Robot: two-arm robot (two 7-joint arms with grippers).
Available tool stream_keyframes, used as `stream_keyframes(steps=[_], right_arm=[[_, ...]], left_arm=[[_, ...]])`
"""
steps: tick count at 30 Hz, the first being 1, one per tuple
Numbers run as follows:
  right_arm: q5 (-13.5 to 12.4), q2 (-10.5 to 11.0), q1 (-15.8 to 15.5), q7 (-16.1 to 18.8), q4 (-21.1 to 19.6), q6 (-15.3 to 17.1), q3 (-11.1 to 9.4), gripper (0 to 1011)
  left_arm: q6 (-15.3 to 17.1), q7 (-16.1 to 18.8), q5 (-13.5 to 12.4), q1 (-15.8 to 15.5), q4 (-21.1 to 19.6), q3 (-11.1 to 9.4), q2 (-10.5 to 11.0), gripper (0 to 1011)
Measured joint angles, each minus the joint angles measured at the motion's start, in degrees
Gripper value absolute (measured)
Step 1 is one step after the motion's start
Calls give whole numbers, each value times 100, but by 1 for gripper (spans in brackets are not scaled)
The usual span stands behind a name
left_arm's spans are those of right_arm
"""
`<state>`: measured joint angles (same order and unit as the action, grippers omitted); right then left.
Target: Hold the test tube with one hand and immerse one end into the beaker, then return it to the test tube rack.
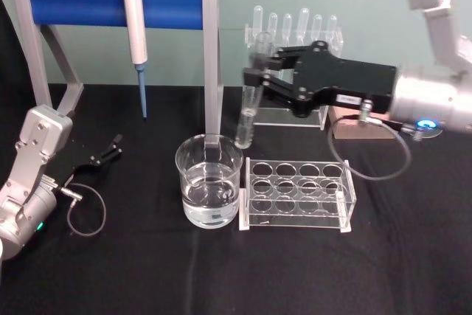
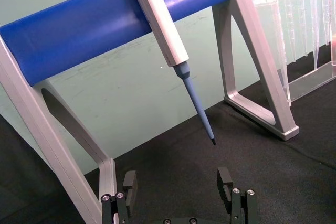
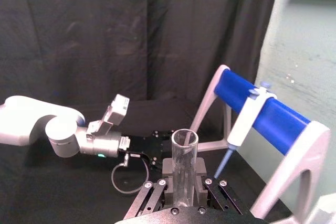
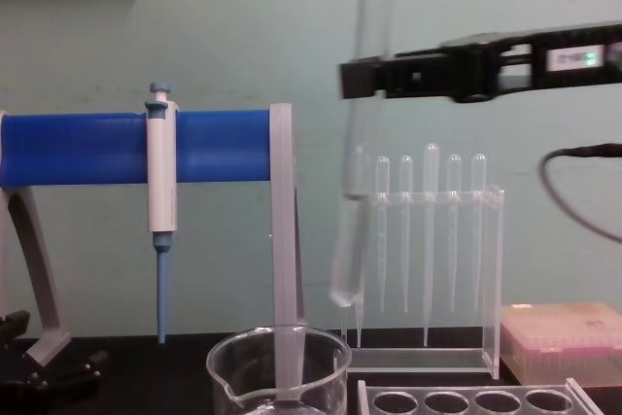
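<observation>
Pinching the test tube (image 1: 247, 119) near its rim with the right gripper (image 1: 257, 73), holding it almost upright, round end down, just beyond the beaker's (image 1: 184, 175) far right rim and above it. Looks to need a small shift over the beaker's mouth, then straight down along the tube's axis. All with the left gripper (image 1: 110, 149) idle, fingers spread, well left of the beaker.

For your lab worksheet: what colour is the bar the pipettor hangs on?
The bar is blue, clearest in the head view.

Your test tube (image 1: 248, 112) and beaker (image 1: 209, 182) are clear, glossy glass; your counter (image 1: 147, 271) is covered in matt black cloth.
</observation>
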<state>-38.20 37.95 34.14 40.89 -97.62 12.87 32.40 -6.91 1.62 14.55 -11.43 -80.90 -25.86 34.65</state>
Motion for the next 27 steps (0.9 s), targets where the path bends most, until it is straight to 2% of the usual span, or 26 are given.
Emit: stream_keyframes(steps=[7,11,18,27], right_arm=[[118,-367,270,-75,372,26,402,234],[281,-549,322,-162,647,-116,597,235],[474,-808,218,-281,1008,-353,760,235],[648,-929,-58,-337,1281,-604,799,234]], left_arm=[[0,0,0,0,0,0,0,1000],[0,0,0,0,0,0,0,1000],[0,0,0,0,0,0,0,1000],[0,0,0,0,0,0,0,1000]])
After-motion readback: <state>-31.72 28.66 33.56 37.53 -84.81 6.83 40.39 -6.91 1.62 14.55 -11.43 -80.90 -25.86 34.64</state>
